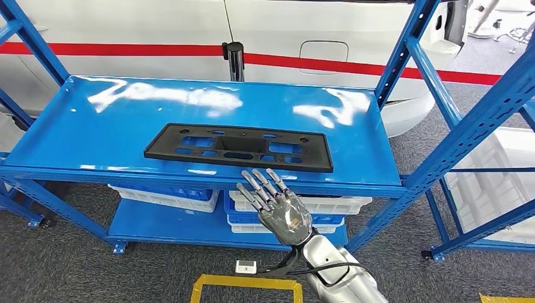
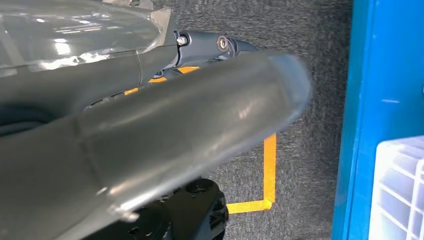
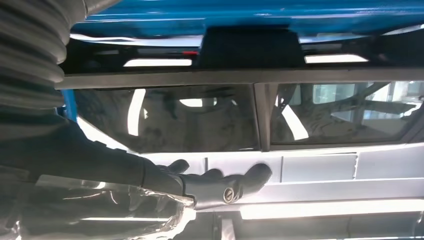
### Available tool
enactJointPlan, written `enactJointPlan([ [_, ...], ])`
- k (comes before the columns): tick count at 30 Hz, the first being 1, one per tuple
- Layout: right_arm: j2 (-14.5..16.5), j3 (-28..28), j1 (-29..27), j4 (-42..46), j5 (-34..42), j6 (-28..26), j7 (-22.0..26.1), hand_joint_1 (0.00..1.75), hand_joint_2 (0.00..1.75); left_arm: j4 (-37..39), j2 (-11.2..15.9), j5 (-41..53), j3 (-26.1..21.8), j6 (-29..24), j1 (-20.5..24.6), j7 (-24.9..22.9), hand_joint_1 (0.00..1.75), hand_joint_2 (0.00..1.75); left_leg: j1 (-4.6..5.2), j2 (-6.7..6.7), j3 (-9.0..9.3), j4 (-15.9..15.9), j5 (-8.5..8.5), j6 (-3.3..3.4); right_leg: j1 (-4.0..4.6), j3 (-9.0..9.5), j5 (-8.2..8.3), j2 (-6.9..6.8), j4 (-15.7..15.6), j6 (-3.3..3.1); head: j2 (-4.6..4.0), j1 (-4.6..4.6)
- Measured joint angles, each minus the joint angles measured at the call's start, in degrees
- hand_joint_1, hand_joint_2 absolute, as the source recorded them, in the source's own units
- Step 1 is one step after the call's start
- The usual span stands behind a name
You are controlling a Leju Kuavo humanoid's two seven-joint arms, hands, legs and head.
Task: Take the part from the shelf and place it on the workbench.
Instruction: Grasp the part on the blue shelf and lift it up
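The black flat part, a long plate with several cut-outs, lies near the front edge of the blue top shelf. My right hand is raised just in front of and below that edge, fingers spread and pointing toward the part, holding nothing and not touching it. In the right wrist view dark windows show beyond my hand, with its fingers stretched out. My left hand hangs low over grey carpet, thumb and fingers extended, with nothing in it.
White and blue crates sit on the lower shelf. Blue uprights frame the right side, with another rack beyond. A white vehicle stands behind the shelf, with a red barrier belt in front of it. Yellow floor tape marks the carpet by my feet.
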State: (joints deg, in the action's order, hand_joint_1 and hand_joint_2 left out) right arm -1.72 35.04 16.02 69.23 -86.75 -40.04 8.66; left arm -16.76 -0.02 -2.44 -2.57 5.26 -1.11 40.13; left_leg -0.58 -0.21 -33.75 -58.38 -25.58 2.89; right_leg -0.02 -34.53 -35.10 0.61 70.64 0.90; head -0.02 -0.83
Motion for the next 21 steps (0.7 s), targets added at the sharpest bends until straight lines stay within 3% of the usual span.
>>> enactJointPlan([
  [2, 0.2, -0.28, -0.03, 0.09, 0.07, 0.0, 0.52, 0.0, 1.75, 0.47, 0.04, 0.31, -0.32, -0.56, -0.17, 0.0, 0.0, 0.0, 0.11, -0.22, 0.23, -0.01, -0.43, 0.1, 0.02, -3.48, -1.39, 0.0, 3.04, -0.07, 0.0, 0.1],
  [3, 0.41, -0.38, 0.07, 0.17, 0.07, 0.0, 0.66, 0.0, 1.75, 0.75, 0.04, 0.48, -0.44, -0.83, -0.22, 0.0, 0.0, 0.0, 0.18, -0.33, 0.48, -0.02, -0.68, 0.08, 0.02, -3.78, -0.39, 0.0, 1.66, 0.32, 0.0, 0.15],
  [5, 0.95, -0.48, 0.58, 0.48, 0.07, 0.0, 0.73, 0.0, 1.75, 1.27, 0.04, 0.72, -0.65, -1.14, -0.25, 0.0, 0.0, 0.0, 0.32, -0.45, 1.14, -0.02, -1.23, -0.09, 0.05, -2.14, 4.39, -0.07, -5.46, 1.24, 0.0, 0.19],
  [6, 1.19, -0.48, 0.88, 0.61, 0.07, 0.0, 0.73, 0.0, 1.75, 1.51, 0.04, 0.74, -0.72, -1.23, -0.22, 0.0, 0.0, 0.0, 0.42, -0.52, 1.48, -0.07, -1.51, -0.27, 0.09, -1.27, 6.14, -0.16, -8.75, 1.21, 0.0, 0.17],
  [7, 1.39, -0.48, 1.14, 0.69, 0.06, 0.0, 0.74, 0.0, 1.75, 1.72, 0.04, 0.74, -0.77, -1.3, -0.19, 0.0, 0.0, 0.0, 0.49, -0.57, 1.67, -0.06, -1.75, -0.49, 0.24, -0.67, 7.02, -0.26, -10.89, 0.81, 0.0, 0.19],
  [9, 1.66, -0.55, 1.38, 0.91, 0.08, 0.0, 0.78, 0.0, 1.75, 2.1, 0.04, 0.75, -0.79, -1.38, -0.18, 0.0, 0.0, 0.0, 0.58, -0.66, 1.91, -0.29, -2.05, -0.99, 0.37, -0.12, 7.94, -0.4, -12.16, -0.25, 0.0, 0.2],
  [11, 1.92, -0.63, 1.62, 1.17, 0.2, 0.0, 0.86, 0.0, 1.75, 2.43, 0.04, 0.75, -0.81, -1.42, -0.21, -0.01, 0.0, 0.0, 0.43, -0.52, 2.15, -0.29, -2.34, -0.83, 0.33, 0.64, 9.41, -0.39, -12.59, -0.43, 0.0, 0.03],
  [21, 2.78, -0.59, 2.78, 2.91, 1.86, 0.0, 1.56, 0.0, 1.75, 5.33, 0.06, 0.74, -1.29, -2.8, 0.47, -0.56, 0.0, 0.0, 0.17, -0.28, 2.87, 0.78, -2.74, -1.18, 0.51, 1.19, 9.11, -0.27, -12.58, -0.98, 0.0, -0.19],
])
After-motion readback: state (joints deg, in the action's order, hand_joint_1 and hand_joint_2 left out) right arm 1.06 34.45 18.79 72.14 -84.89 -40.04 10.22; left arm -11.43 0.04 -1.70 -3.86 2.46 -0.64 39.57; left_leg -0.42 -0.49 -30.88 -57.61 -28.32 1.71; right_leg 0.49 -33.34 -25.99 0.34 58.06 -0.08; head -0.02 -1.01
